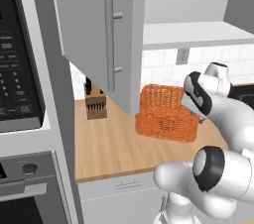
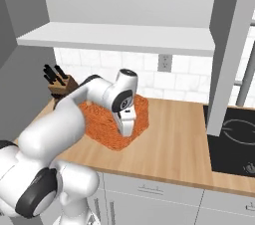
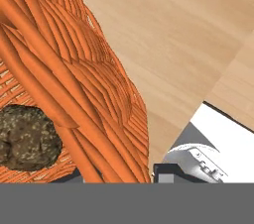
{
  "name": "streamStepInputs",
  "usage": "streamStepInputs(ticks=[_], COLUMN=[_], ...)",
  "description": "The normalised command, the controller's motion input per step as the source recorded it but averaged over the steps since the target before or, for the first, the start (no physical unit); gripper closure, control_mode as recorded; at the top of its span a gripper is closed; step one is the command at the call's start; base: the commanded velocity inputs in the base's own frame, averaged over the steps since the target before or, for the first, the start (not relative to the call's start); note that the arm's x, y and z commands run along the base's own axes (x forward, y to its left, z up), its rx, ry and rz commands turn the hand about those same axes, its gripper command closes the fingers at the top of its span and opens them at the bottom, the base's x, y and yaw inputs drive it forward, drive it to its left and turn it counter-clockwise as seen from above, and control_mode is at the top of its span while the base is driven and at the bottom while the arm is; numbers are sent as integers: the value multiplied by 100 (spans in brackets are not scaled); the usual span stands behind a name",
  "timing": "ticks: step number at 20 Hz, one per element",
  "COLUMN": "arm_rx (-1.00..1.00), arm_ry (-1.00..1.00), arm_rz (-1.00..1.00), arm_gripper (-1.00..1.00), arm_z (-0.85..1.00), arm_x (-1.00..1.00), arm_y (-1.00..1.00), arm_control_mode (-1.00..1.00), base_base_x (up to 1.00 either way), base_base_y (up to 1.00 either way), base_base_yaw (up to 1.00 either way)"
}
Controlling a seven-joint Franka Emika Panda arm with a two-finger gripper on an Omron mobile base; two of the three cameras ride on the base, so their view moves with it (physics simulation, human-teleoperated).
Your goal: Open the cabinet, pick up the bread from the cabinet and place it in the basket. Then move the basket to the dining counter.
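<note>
1. Gripper (image 2: 127, 127) pointing down at the near right rim of the basket (image 2: 102, 128), at the end of a white arm that reaches over the basket.
2. In the hand view, one dark fingertip (image 3: 166, 171) sits just outside the basket (image 3: 74, 69) wall, close against the orange weave. The wall runs down into the space between the fingers, and the inner finger is partly hidden behind it.
3. The jaws stand narrow, astride the wall. Whether they already pinch it or are only close to it cannot be told.
4. Bread (image 3: 27, 139), a dark speckled lump, lies on the basket floor on the inner side of the wall from the fingertip, low and close by, not touched by the gripper.
5. The basket (image 1: 161, 119) rests on the wood counter (image 2: 174, 139), directly under the hand. Bare counter (image 3: 173, 29) spreads out on the outer side of the gripper.
6. The cabinet door (image 1: 99, 29) hangs open well above the hand and to its left, with its long bar handle facing out.
7. A knife block (image 2: 62, 87) stands beyond the basket, on the far side from the gripper.
8. A black cooktop (image 2: 234, 139) lies well off to the gripper's right.
</note>
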Motion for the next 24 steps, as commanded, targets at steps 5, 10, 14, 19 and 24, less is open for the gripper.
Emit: streamStepInputs(ticks=[5,10,14,19,24], arm_rx=[2,8,19,16,-4], arm_ry=[-7,-2,0,0,-1], arm_rz=[-5,0,0,0,0], arm_gripper=[100,100,100,100,100], arm_z=[54,50,44,61,38], arm_x=[-23,-2,-13,-38,-62], arm_y=[4,23,17,11,15], arm_control_mode=[-100,-100,-100,-100,-100], base_base_x=[0,0,0,0,0], base_base_y=[0,0,0,0,0], base_base_yaw=[0,0,0,0,0])
